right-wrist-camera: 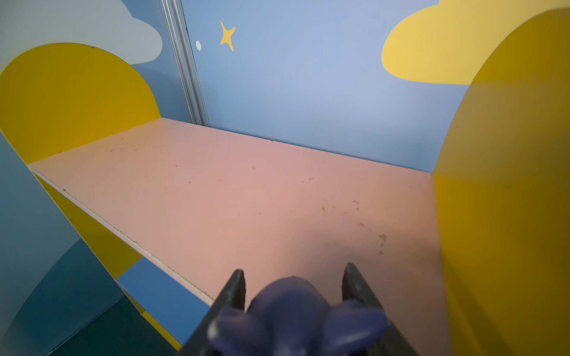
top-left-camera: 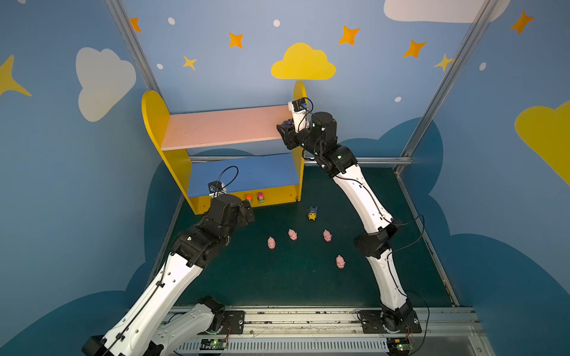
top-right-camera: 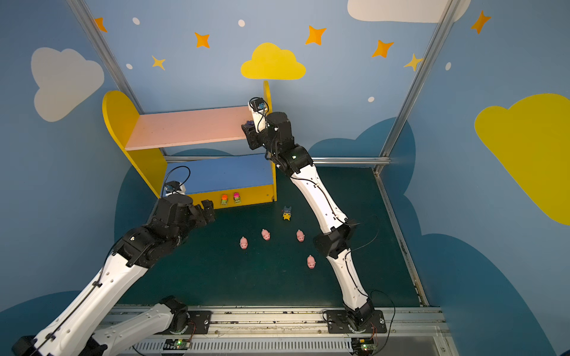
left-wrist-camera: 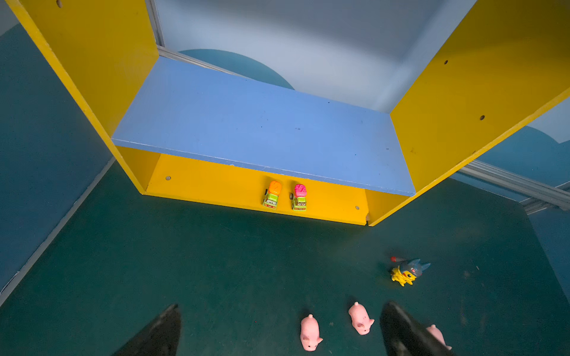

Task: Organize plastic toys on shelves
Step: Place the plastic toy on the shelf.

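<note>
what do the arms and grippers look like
The left arm and right arm share glossy white link shells, dotted with small screw holes, and bulky black joints. Thin black cables run along them and loop over a small camera at each wrist. The left gripper and right gripper are black with flat, tapering fingers. A green light glows on one right-arm joint.

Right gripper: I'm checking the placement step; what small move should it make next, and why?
Probably ease straight down: the right gripper is shut on the purple-headed figure over the pink upper board, beside the yellow side panel; whether the figure touches the board is unclear.
</note>
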Available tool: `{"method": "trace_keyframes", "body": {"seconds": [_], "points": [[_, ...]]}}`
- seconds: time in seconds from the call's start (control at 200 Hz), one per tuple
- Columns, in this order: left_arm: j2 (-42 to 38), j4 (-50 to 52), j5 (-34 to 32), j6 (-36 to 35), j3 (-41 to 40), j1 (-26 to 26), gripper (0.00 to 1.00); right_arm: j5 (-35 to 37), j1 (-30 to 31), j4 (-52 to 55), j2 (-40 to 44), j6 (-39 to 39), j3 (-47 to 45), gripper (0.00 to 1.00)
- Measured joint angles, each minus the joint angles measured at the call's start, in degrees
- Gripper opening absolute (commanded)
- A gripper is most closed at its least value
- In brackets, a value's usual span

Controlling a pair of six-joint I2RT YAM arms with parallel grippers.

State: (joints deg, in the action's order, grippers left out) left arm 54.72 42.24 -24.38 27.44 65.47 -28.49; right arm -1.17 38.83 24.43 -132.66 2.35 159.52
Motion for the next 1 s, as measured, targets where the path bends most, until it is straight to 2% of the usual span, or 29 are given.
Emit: {"method": "trace_keyframes", "body": {"seconds": [0.741,0.996], "points": [[-0.2,-1.3,1.6,-0.4,-1.6,3.3,1.0,0.5,-0.9,-2.6,-0.9,1.9,0.0,0.26],[-0.5,-1.3,1.6,-0.4,-1.7,3.5,1.0,-0.2,-1.1,-2.7,-1.0,2.8,0.0,0.23]]}}
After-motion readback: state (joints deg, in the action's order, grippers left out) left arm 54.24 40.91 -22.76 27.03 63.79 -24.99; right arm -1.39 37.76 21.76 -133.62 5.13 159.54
